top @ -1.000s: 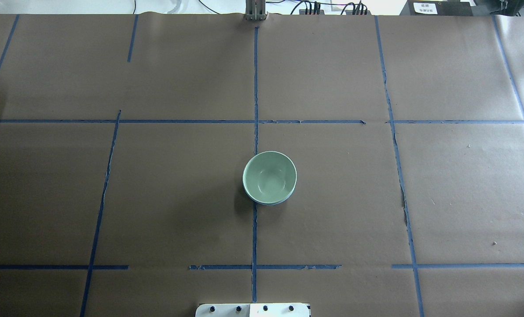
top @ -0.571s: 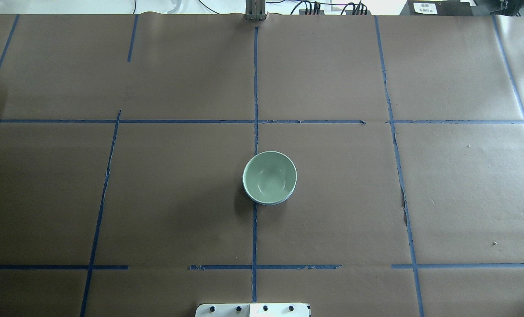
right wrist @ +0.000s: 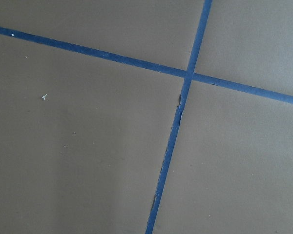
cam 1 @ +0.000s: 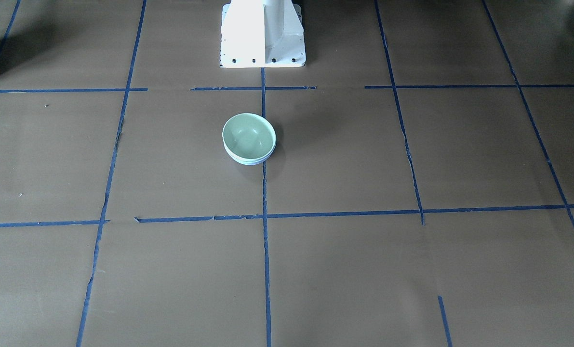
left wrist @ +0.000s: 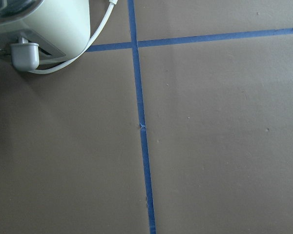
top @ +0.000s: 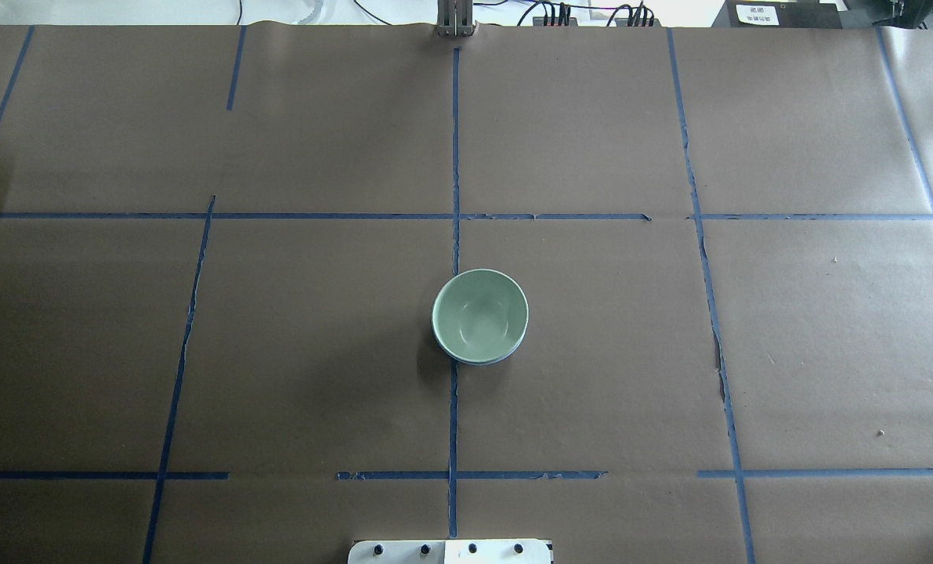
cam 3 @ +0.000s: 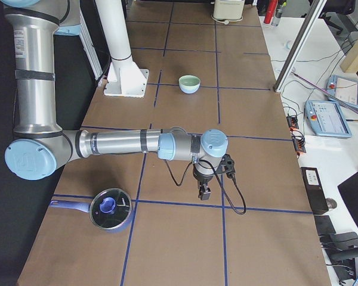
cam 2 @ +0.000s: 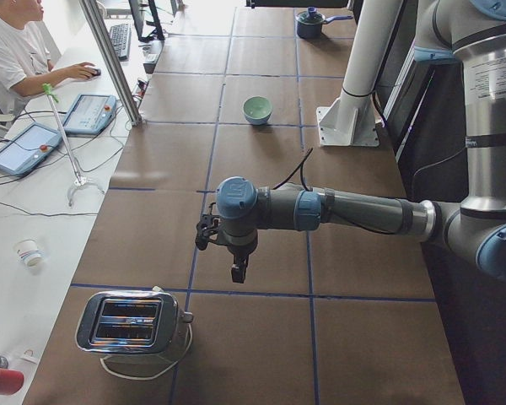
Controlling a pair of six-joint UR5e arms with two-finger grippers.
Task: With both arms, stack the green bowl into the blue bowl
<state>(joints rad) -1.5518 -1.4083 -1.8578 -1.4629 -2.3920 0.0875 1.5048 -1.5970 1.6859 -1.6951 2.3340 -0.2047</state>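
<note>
We see the green bowl [top: 479,313] nested in the blue bowl [top: 474,363] just below frame centre, with only a blue sliver showing at its lower edge. The pair sits on the brown-papered table [top: 278,352], over a blue tape line [top: 455,157].

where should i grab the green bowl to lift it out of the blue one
Likely its rim, from straight above, one finger inside and one outside. The green bowl sits upright and nested in the blue bowl, so only its rim band and open inside are exposed; the side wall is covered.
</note>
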